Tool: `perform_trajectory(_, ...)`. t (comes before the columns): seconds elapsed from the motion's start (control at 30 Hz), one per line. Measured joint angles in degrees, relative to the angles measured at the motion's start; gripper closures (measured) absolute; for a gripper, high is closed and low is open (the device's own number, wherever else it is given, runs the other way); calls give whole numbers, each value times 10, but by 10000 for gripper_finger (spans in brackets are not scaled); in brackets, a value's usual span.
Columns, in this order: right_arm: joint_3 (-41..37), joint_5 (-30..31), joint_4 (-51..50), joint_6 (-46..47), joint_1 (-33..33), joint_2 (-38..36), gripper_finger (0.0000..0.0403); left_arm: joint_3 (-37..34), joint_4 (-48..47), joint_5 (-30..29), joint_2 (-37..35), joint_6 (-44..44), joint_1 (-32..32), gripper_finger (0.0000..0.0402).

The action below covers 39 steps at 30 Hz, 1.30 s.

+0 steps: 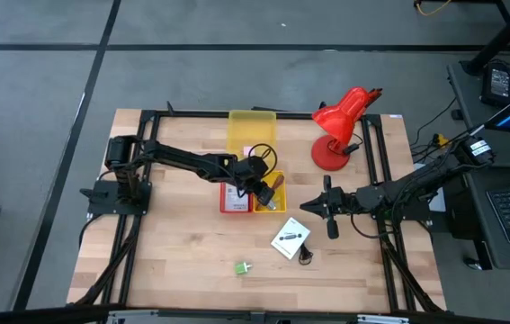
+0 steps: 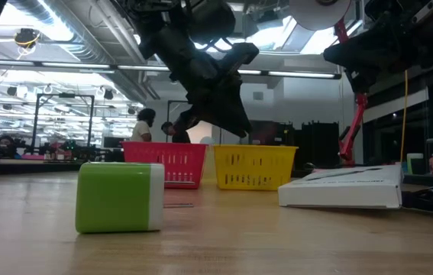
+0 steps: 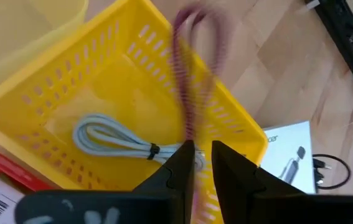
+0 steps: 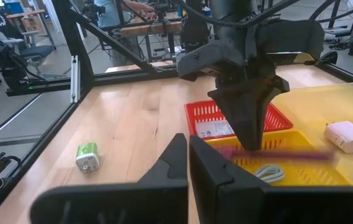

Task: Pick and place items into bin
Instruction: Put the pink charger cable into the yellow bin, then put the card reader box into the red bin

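- Wooden desk (image 1: 183,243) in a black frame on grey floor; lit workshop beyond, with people far back.
- Two small baskets side by side at mid-desk: one red basket (image 1: 234,207), one yellow basket (image 3: 238,127).
- One larger yellow tub (image 1: 252,126) just behind them, carrying one pale pink charger (image 4: 349,135).
- In the red basket: one white printed packet (image 4: 213,129).
- In the yellow basket: one pale coiled cable (image 3: 114,140).
- Loose on the desk: one more white packet (image 1: 290,239), one black cable (image 1: 306,256) touching its edge, one green block (image 1: 242,267) nearer the front.
- One red desk lamp (image 1: 340,126) at the back right.
- Left gripper (image 3: 200,158) above the yellow basket, fingers narrowly parted around one dark red pen-like tool (image 3: 192,93), blurred; cannot tell whether grasped or released.
- Right gripper (image 4: 188,149) waiting right of the baskets, fingers clenched, holding nothing.
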Motion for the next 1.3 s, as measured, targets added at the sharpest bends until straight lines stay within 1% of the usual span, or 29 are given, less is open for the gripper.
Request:
perform_trajectory(0.1, 0, 0, 0, 0, 0, 0, 402, 0, 0, 9, 0, -17, 0, 347)
perform_trajectory(0.23, 0, 0, 0, 0, 0, 0, 402, 0, 0, 10, 0, -18, 0, 346)
perform_trajectory(0.47, 0, 0, 5, 0, 0, 0, 402, 0, 16, 15, 0, 6, 0, 348)
perform_trajectory(0.6, 0, 0, 5, 0, 0, 0, 402, 0, 28, 31, -6, 51, 0, 354)
perform_trajectory(0.73, 0, 0, 5, 0, 0, 0, 402, -1, 27, 71, -25, 127, -3, 362)
perform_trajectory(0.8, 0, 0, 6, 0, 0, 0, 402, -1, 27, 70, -38, 164, -12, 368)
perform_trajectory(0.83, 0, 0, 5, 0, 0, 0, 402, -1, 25, 64, -45, 182, -18, 371)
perform_trajectory(0.9, 0, 0, 4, 0, 0, 0, 402, -1, 17, 30, -61, 220, -32, 377)
perform_trajectory(1.0, 0, 0, -3, 0, 0, 0, 402, -2, -1, -42, -90, 287, -59, 389)
perform_trajectory(1.07, 0, 0, -6, 1, 0, 0, 402, -10, 8, -96, -111, 322, -80, 398)
perform_trajectory(1.13, 0, 0, -8, 1, 0, 0, 402, -24, 11, -135, -131, 341, -102, 399)
perform_trajectory(1.23, 0, 0, -8, 1, 0, 0, 402, -52, 19, -172, -156, 347, -130, 398)
perform_trajectory(1.3, 0, 0, -8, 1, 0, 0, 402, -81, 49, -193, -173, 351, -148, 400)
